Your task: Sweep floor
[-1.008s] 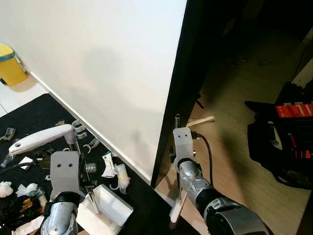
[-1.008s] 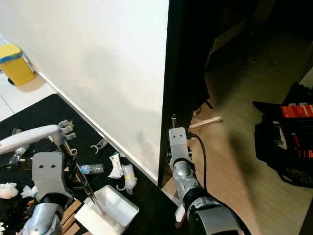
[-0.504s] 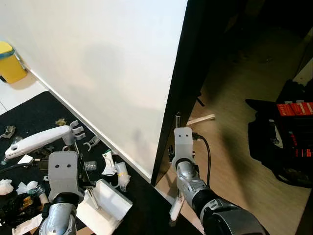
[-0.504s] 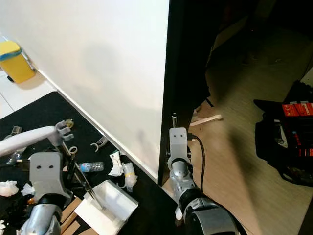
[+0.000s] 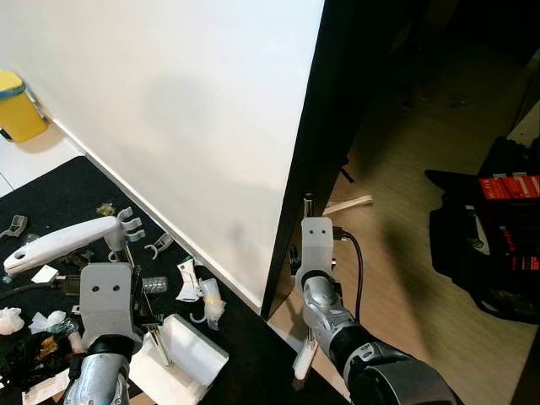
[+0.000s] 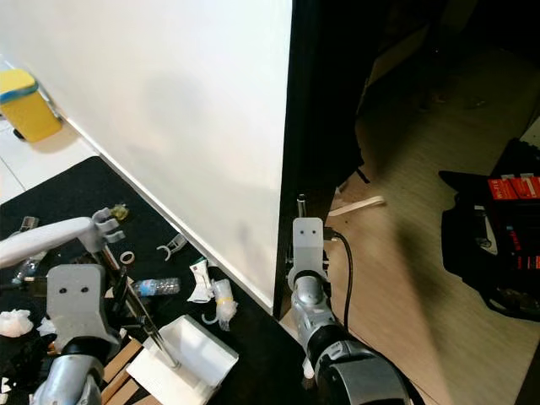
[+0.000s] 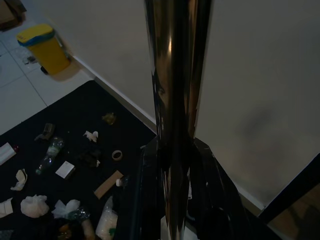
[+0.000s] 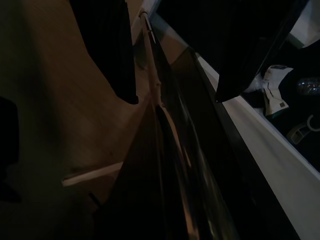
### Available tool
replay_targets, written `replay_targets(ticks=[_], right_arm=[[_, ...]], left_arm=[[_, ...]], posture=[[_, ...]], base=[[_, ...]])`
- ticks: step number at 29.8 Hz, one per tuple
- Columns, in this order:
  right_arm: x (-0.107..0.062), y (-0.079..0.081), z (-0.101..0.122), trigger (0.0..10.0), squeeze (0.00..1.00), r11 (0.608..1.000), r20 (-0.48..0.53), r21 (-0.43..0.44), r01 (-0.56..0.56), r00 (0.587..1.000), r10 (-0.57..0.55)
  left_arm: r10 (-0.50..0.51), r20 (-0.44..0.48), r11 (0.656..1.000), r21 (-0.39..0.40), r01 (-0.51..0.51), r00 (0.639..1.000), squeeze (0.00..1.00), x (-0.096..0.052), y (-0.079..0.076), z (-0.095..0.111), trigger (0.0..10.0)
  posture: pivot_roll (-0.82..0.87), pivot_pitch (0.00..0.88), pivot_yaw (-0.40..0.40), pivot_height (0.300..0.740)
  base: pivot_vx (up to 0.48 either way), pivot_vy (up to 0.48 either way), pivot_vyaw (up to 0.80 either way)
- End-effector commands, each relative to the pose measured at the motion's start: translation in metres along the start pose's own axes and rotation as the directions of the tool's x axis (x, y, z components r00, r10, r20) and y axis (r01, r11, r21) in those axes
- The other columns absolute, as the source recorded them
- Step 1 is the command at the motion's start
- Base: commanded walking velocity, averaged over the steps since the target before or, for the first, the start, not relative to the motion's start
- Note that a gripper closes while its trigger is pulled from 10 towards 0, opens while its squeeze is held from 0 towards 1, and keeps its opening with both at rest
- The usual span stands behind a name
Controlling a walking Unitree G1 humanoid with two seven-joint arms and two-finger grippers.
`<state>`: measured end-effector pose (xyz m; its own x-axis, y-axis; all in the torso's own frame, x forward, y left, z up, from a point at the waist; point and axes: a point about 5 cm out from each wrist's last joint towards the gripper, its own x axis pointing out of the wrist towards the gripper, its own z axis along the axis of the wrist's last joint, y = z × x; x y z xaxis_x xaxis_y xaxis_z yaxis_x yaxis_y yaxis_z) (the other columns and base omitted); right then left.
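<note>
The left gripper [image 5: 139,316] squeezes a shiny metal pole [image 7: 172,125] above the white dustpan [image 5: 181,359] at the lower left. The right gripper [image 5: 305,337] is open around another thin handle [image 5: 308,316] at the bottom middle. Trash [image 5: 194,291] lies on the black mat [image 5: 59,202].

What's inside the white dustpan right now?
The white dustpan looks empty where it shows: bare white interior, its metal handle rising from it. Scraps and a small bottle lie outside on the black mat. The left arm hides its near corner.
</note>
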<state>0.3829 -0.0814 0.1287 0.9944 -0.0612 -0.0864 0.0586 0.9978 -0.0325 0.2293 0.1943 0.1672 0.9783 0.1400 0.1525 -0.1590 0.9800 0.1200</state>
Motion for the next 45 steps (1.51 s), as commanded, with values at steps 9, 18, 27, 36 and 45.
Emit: replay_targets(ticks=[9, 18, 27, 36, 45], right_arm=[[-0.0018, 0.0025, -0.0021, 10.0, 0.0, 1.0, 0.007, -0.03, 0.01, 1.0, -0.01], [-0.0016, 0.0001, -0.0016, 10.0, 0.0, 0.997, 0.012, -0.057, 0.058, 0.998, -0.058], [-0.0006, 0.0004, 0.0008, 9.4, 0.0, 0.997, 0.011, -0.052, 0.056, 0.998, -0.055], [-0.0004, 0.0002, 0.0018, 0.0, 0.0, 0.997, 0.019, -0.048, 0.061, 0.998, -0.06], [-0.0005, 0.0003, 0.0018, 0.0, 0.0, 0.997, 0.019, -0.045, 0.06, 0.998, -0.059]], left_arm=[[0.039, 0.019, 0.999, 0.014, -0.039, 0.999, 0.0, -0.0073, 0.0061, 0.0069, 10.0], [0.042, 0.014, 0.999, 0.015, -0.042, 0.999, 0.0, -0.0092, 0.007, 0.0074, 10.0], [0.045, 0.012, 0.999, 0.014, -0.045, 0.999, 0.0, -0.0101, 0.007, 0.0078, 10.0], [0.046, 0.012, 0.999, 0.015, -0.046, 0.999, 0.0, -0.009, 0.0067, 0.0077, 10.0], [0.045, 0.012, 0.999, 0.016, -0.045, 0.999, 0.0, -0.0083, 0.0066, 0.0074, 10.0]], posture=[[0.38, 0.415, -0.025, 0.74], [0.38, 0.417, -0.023, 0.74], [0.39, 0.417, -0.023, 0.74], [0.39, 0.407, -0.023, 0.74], [0.39, 0.404, -0.023, 0.74]], base=[[0.0, 0.0, 0.0], [0.0, 0.0, 0.0], [0.0, 0.0, 0.0], [0.0, 0.0, 0.0], [0.0, 0.0, 0.0]])
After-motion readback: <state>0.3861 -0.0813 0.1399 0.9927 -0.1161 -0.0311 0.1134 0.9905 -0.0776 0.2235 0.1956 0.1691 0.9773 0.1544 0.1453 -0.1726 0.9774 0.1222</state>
